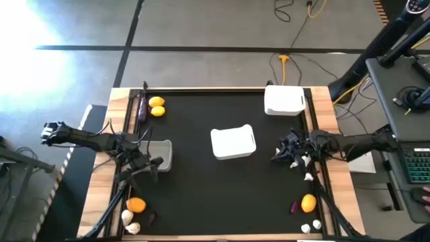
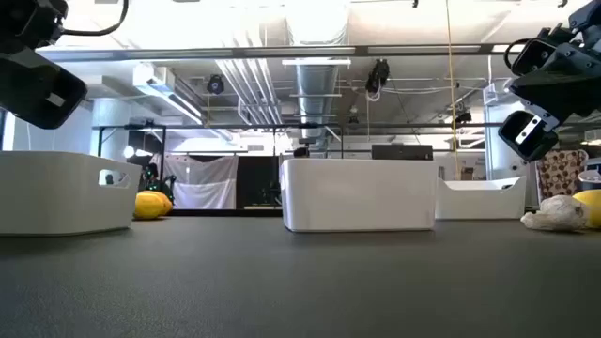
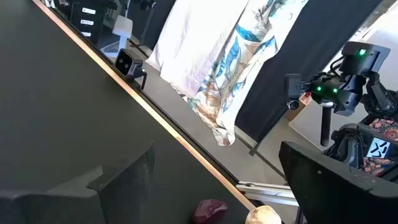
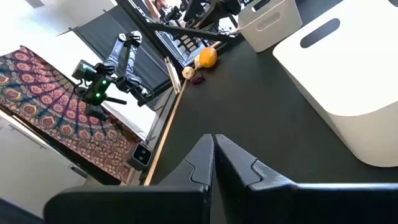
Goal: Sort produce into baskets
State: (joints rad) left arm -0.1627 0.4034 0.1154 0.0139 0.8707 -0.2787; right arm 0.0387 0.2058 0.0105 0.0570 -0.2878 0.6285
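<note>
Three white baskets stand on the black table: one at the left (image 1: 161,153), one in the middle (image 1: 233,142), one at the far right (image 1: 284,101). An eggplant (image 1: 141,107) and two lemons (image 1: 156,106) lie at the far left. An orange (image 1: 136,205), garlic bulbs (image 1: 130,222) and a purple piece (image 1: 152,217) lie at the near left. An orange citrus (image 1: 308,202), a purple piece (image 1: 294,207) and garlic (image 1: 308,177) lie at the near right. My left gripper (image 3: 217,146) is open and empty beside the left basket. My right gripper (image 4: 213,146) is shut and empty, right of the middle basket.
Wooden rails (image 1: 119,134) edge the table on both sides. A small camera (image 3: 129,62) sits at the near edge. The black table surface (image 1: 201,195) between the near-left and near-right produce is bare. A desk with a keyboard (image 1: 418,165) stands right of the table.
</note>
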